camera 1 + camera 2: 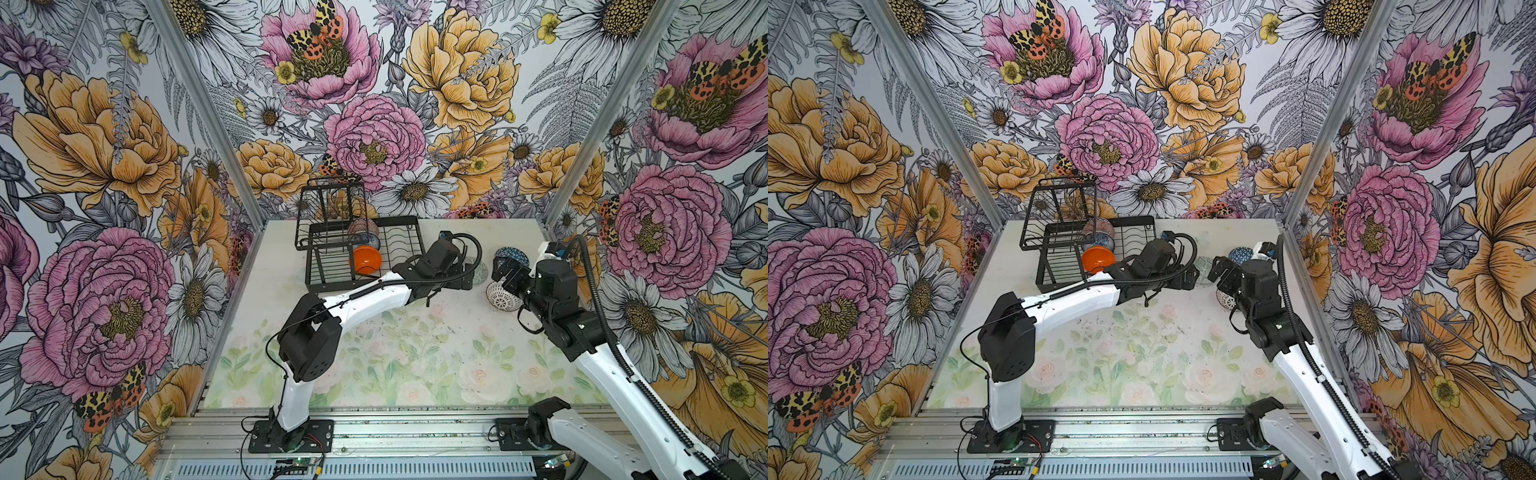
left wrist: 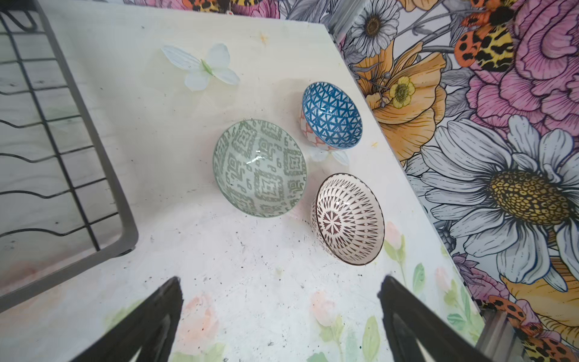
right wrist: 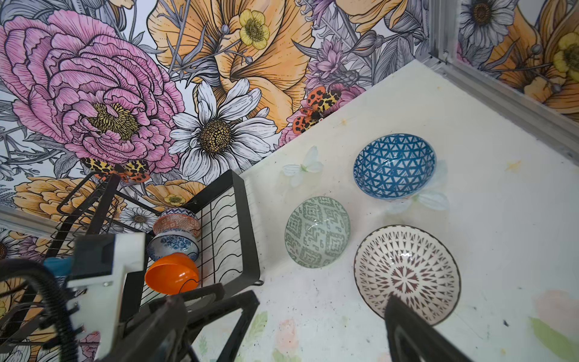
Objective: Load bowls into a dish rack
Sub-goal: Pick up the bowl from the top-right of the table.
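Left claw [image 2: 281, 279] and right claw [image 3: 322, 301], both spread and empty, hover beside the wire dish rack [image 3: 247, 225] holding an orange bowl [image 3: 170, 274].

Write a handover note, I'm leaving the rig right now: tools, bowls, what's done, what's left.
Both open and empty: left tool faces the loose bowls, right tool is by the lattice bowl.
In the rack, in a row: orange bowl, floral bowl, orange-white bowl.
On the table beside the rack, upright: green bowl, blue bowl, lattice bowl.
Done: three loaded.
Left: the three on the table.
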